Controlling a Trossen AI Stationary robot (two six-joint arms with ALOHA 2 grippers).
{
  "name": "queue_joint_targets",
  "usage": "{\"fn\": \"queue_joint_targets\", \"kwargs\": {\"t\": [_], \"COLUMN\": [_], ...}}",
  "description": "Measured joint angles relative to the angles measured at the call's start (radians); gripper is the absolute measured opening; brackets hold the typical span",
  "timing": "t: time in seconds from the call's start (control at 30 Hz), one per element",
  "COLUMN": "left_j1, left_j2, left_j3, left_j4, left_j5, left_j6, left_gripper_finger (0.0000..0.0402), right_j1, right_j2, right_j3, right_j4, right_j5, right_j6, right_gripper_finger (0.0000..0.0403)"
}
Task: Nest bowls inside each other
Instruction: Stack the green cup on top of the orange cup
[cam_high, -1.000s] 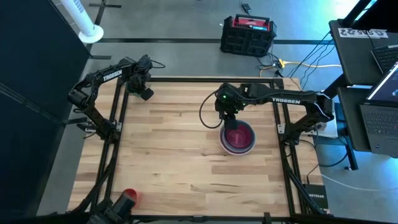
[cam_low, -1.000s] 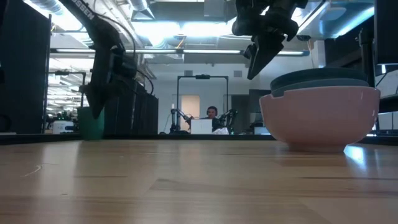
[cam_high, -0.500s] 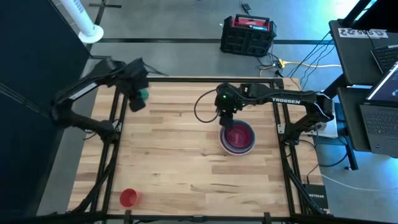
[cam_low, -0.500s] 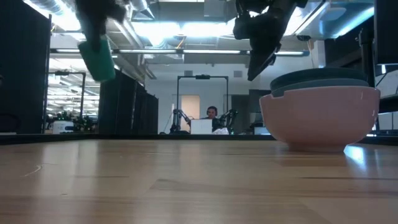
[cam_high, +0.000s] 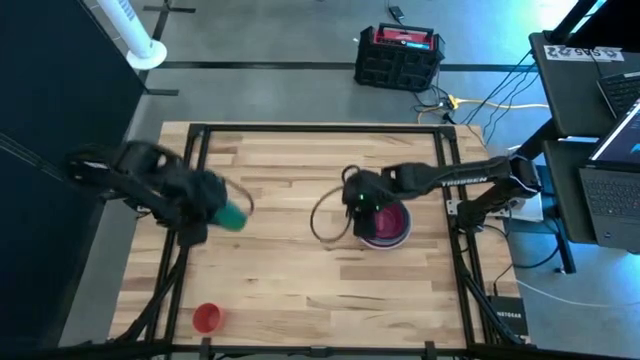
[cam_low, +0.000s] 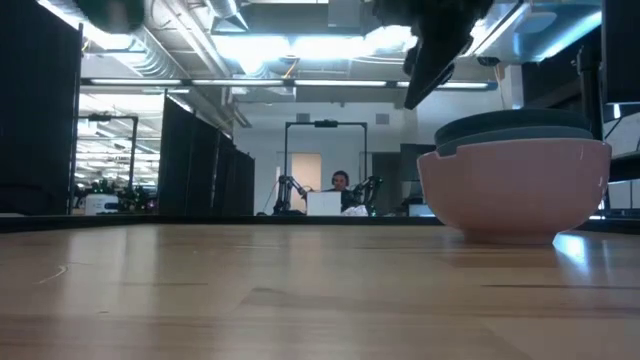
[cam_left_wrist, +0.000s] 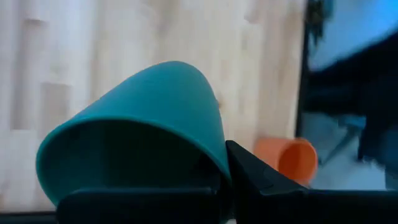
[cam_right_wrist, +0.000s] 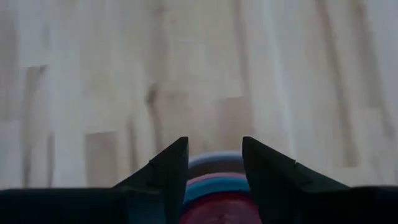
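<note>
The bowls (cam_high: 384, 224) were seen stacked one inside another on the right half of the counter (cam_high: 300, 270), mouths up, with the magenta one innermost; being round, they had no long axis to align to. The right tool (cam_high: 352, 205) was held just above the stack's left rim with its fingers apart and nothing between them, clearly the nearer arm. The left tool (cam_high: 208, 200) was clamped on a green cup (cam_high: 233, 215) well away over the counter's left side, and a red cup (cam_high: 207, 319) was left near the front left corner.

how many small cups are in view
2. A green cup is held in the left gripper above the table's left side; a red cup stands on the table near its front left corner. None seems hidden.
</note>
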Motion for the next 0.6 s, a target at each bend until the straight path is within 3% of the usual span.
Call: {"fn": "queue_joint_targets", "kwargs": {"t": [0.3, 0.6], "left_j1": [-0.372, -0.559], "left_j2": [0.197, 0.374], "left_j3": [0.032, 0.226], "left_j4": [0.099, 0.031], "left_j5": [-0.001, 0.0], "left_j6": [-0.141, -0.295], "left_gripper_finger": [0.0, 0.0], "right_j1": [0.195, 0.308], "right_j2": [0.0, 0.0], "right_j3": [0.0, 0.0], "right_j4": [-0.042, -0.045], "right_j5": [0.08, 0.157], "right_j6": [0.119, 0.223], "right_gripper_finger": [0.014, 0.014]}}
